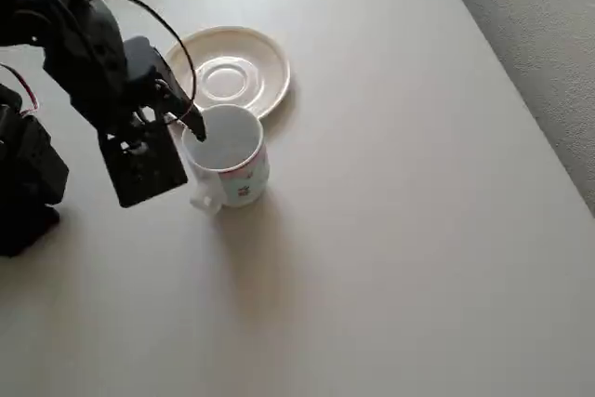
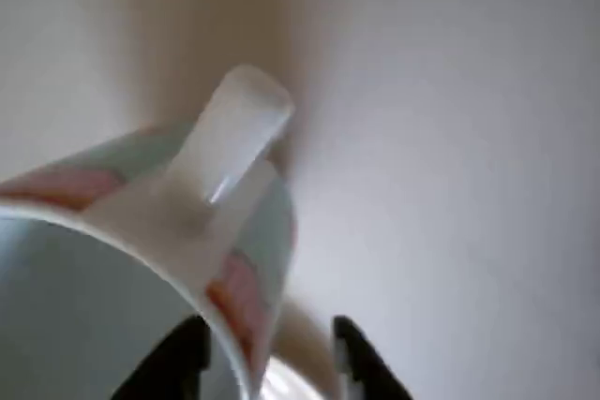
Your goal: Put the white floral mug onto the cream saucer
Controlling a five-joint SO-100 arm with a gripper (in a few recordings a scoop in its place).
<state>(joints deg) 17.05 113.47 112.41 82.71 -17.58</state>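
Pale beige tabletop (image 1: 400,230) runs across the overhead view, bare apart from my two pieces of crockery, with a grey textured strip of floor along the right edge. My black arm comes in from the left, and my hand (image 1: 192,129) sits at the left rim of the white floral mug (image 1: 228,157). One dark fingertip dips inside the mouth of the mug while the other finger appears to sit outside the wall. In the wrist view the mug's rim (image 2: 239,311) runs between my two dark fingertips, so I straddle the wall, but how firmly I press on it I cannot tell from these pictures.

From above, the mug appears upright or nearly so, with its handle toward the lower left; I cannot say whether its base rests on the tabletop or is a little off it. It is just beside the cream saucer (image 1: 265,53), whose near rim it overlaps in the overhead view. The saucer lies flat, its centre ring showing and nothing on it.

So the reach to the mug looks done, and the grip is at most half made. What is left, as I judge it, is the lift, the short carry straight up the overhead view over the saucer's ring, the setting down, and letting go.
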